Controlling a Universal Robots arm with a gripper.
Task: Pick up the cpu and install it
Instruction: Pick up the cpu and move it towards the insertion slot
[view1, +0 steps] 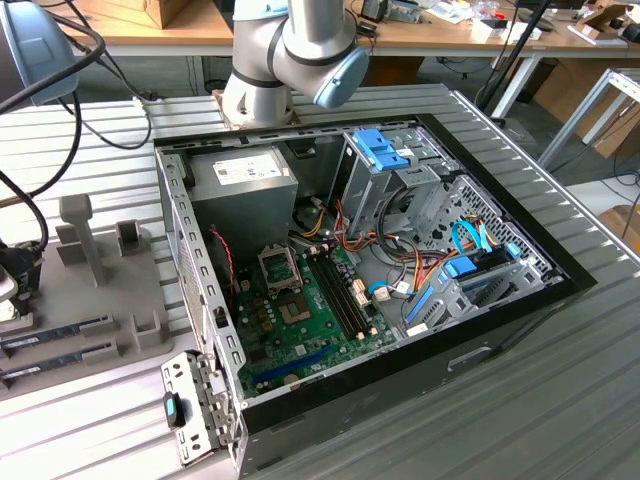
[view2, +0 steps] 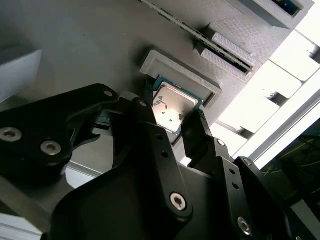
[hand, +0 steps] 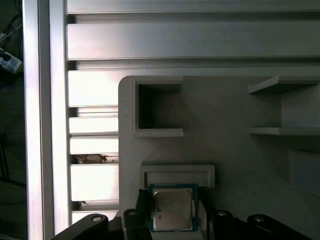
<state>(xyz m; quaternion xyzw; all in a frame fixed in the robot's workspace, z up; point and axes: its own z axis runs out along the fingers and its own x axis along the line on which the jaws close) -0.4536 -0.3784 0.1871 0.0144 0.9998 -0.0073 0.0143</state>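
Observation:
The cpu (hand: 172, 209), a small square chip with a silver top and a thin green rim, lies in a shallow pocket of the grey holder plate (hand: 230, 150). The second wrist view shows the same cpu (view2: 172, 106) from a slant. My gripper (hand: 172, 212) sits right over it, one black finger (view2: 145, 117) against one side of the chip and the other black finger (view2: 197, 127) against the opposite side. The jaws look shut on the cpu, which still rests in the pocket. In the exterior view the motherboard socket (view1: 280, 268) stands open inside the computer case (view1: 400, 400).
The grey holder plate (view1: 100, 290) lies at the exterior view's left with upright posts and two memory sticks (view1: 60, 330) in slots. Cables (view1: 60, 90) hang over it. The arm's base (view1: 290, 50) stands behind the case. Slotted aluminium table (hand: 95, 100) surrounds everything.

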